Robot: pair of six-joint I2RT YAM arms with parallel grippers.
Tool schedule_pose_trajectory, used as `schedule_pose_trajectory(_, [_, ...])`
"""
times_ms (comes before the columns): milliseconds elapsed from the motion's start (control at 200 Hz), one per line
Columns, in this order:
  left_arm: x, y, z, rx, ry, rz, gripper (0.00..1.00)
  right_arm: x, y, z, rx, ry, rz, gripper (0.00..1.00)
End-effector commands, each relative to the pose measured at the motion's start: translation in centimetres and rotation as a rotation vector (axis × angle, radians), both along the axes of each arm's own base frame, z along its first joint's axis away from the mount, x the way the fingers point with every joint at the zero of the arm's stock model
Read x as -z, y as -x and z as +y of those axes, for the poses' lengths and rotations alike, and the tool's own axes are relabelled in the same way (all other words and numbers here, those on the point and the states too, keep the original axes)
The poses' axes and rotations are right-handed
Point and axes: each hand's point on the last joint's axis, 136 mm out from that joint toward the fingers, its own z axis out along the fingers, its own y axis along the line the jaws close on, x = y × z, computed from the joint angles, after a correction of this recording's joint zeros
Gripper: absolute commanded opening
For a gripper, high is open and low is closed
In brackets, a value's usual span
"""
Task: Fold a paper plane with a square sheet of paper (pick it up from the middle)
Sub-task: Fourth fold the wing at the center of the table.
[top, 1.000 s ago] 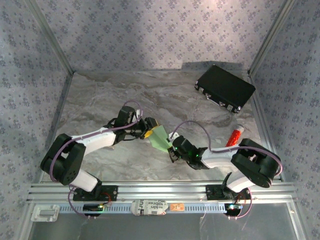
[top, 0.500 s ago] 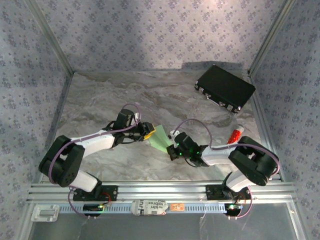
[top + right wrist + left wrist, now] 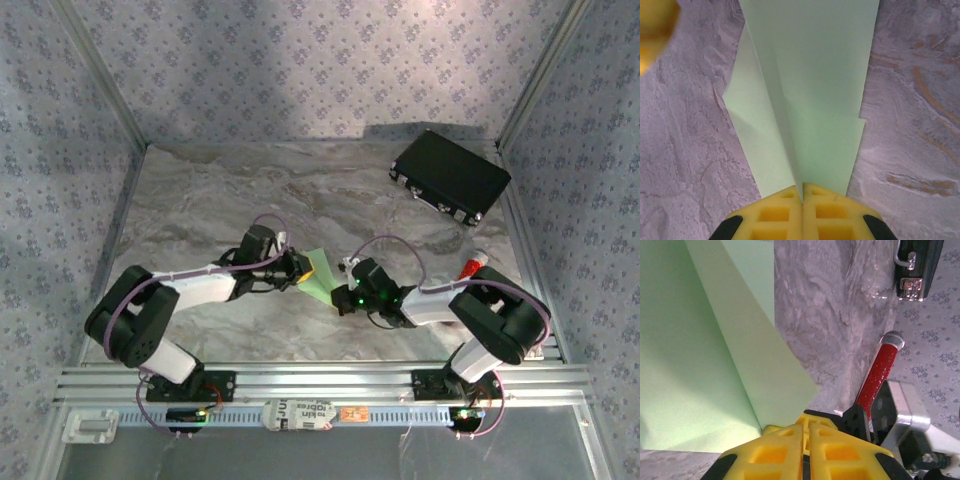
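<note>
**A:** Where is the sheet of paper (image 3: 321,274)?

**B:** It is pale green and folded into a long tapering shape with a crease down it. It sits between the two arms, over the near middle of the marble bench (image 3: 200,210). Whether it touches the bench, I cannot tell.

**A:** Who has hold of it?

**B:** Only the right arm. The right fingers (image 3: 777,215) are clamped together on its narrow end, and the crease runs straight into the seam between them. The left fingers (image 3: 775,455) are still closing, at the paper's edge on the opposite side.

**A:** Anything else around?

**B:** A red glittery tube (image 3: 879,375) with a silver cap lies by the right arm, near the bench's right edge and apart from the paper. A black case (image 3: 450,177) with metal latches rests at the far right corner, well apart from the rest.
</note>
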Motion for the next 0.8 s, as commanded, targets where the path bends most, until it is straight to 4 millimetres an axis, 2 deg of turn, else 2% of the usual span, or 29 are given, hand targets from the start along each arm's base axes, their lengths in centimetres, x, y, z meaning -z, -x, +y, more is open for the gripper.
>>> schedule_pose_trajectory(0, [-0.4,-0.2,-1.7,0.023,0.046,-0.02,0.1,2.1,1.4,-1.0,0.007,0.024,0.103,0.05])
schedule_pose_trajectory(320, [0.8,-1.4,-2.5,-0.013,0.023,-0.035,0.09,2.3,1.4,-1.5,0.028,0.01,0.144,0.05])
schedule_pose_trajectory(795, [2.8,-1.6,-2.4,-0.054,-0.011,0.002,0.08,2.6,1.6,-1.4,0.022,0.015,0.183,0.05])
